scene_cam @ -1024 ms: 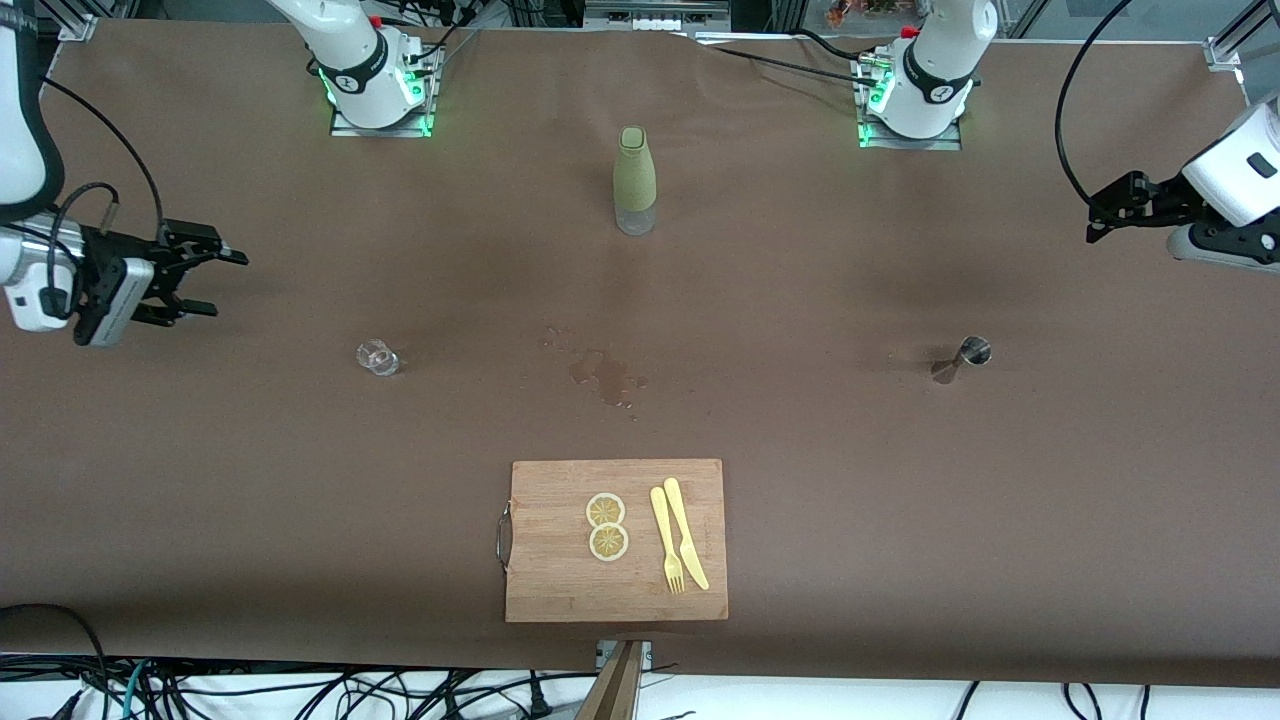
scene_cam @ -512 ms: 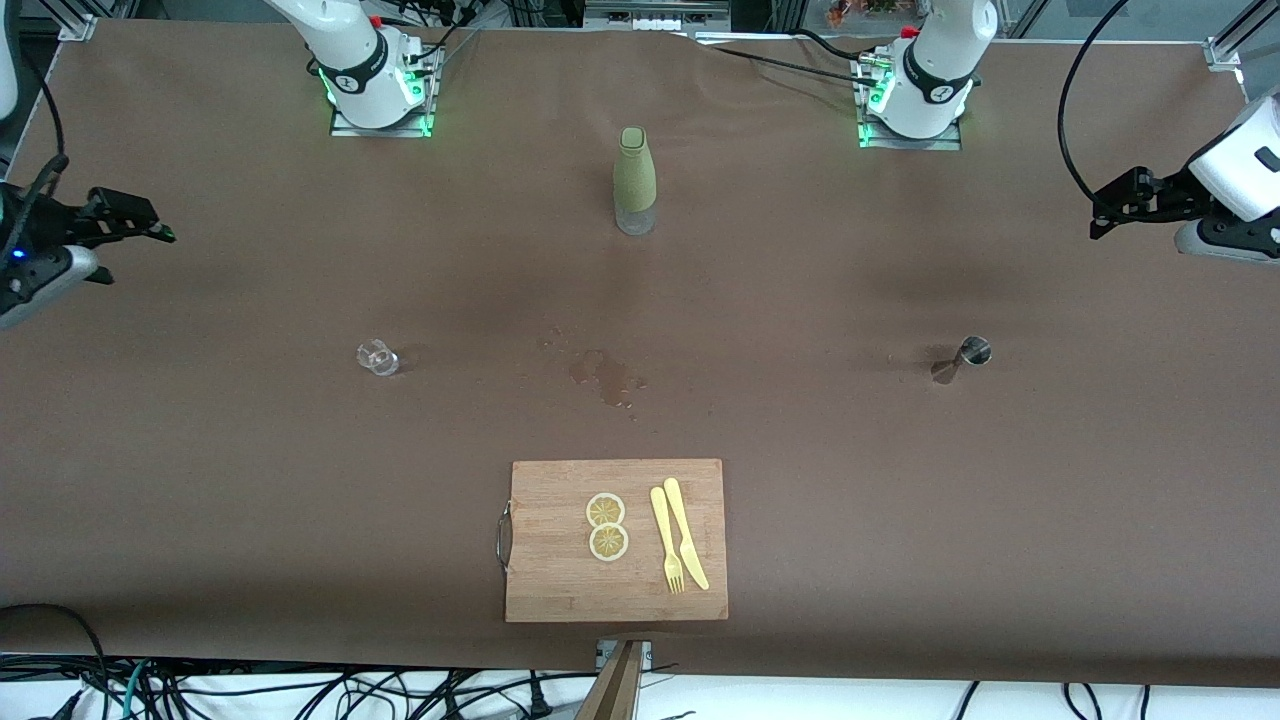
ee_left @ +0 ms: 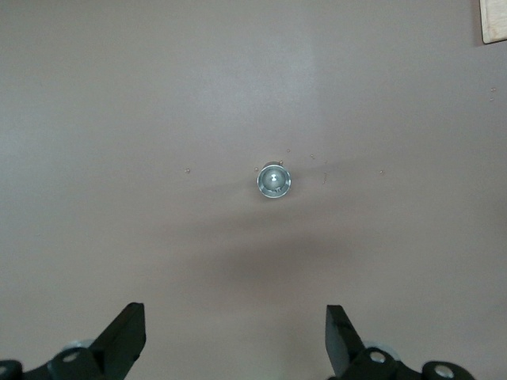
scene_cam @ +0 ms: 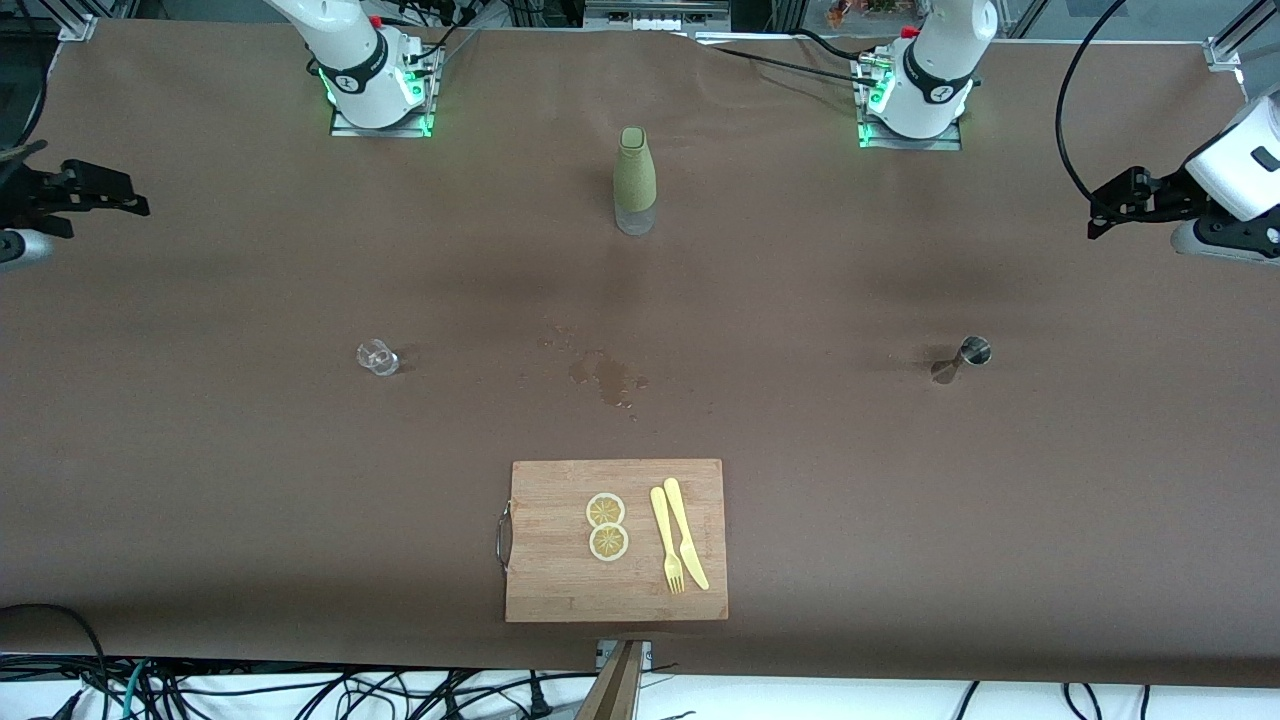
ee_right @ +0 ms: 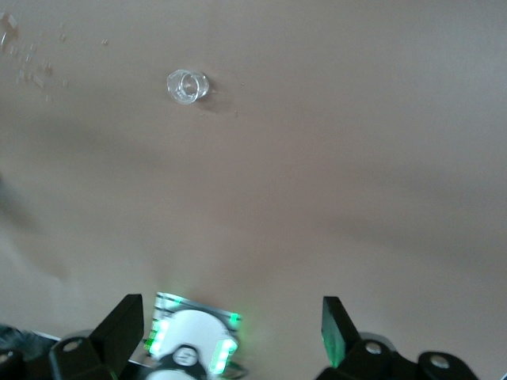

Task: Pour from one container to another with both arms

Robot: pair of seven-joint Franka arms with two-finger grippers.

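Observation:
A small clear glass (scene_cam: 377, 357) (ee_right: 187, 86) stands on the brown table toward the right arm's end. A metal jigger (scene_cam: 972, 352) (ee_left: 273, 180) stands toward the left arm's end. Between the two bases stands a green-sleeved bottle (scene_cam: 635, 180). My right gripper (scene_cam: 120, 195) (ee_right: 230, 332) hangs open and empty over the table's edge at the right arm's end, well away from the glass. My left gripper (scene_cam: 1100, 215) (ee_left: 235, 336) hangs open and empty over the left arm's end, apart from the jigger.
A wooden cutting board (scene_cam: 560, 560) lies near the front edge with two lemon slices (scene_cam: 606, 525), a yellow fork (scene_cam: 666, 540) and a yellow knife (scene_cam: 686, 532). A wet spill (scene_cam: 605, 375) marks the table's middle. The right arm's base (ee_right: 194, 340) shows between the right fingers.
My right gripper has drawn away from the glass, out to the table's edge at the right arm's end. The left gripper has barely shifted. Nothing on the table moved.

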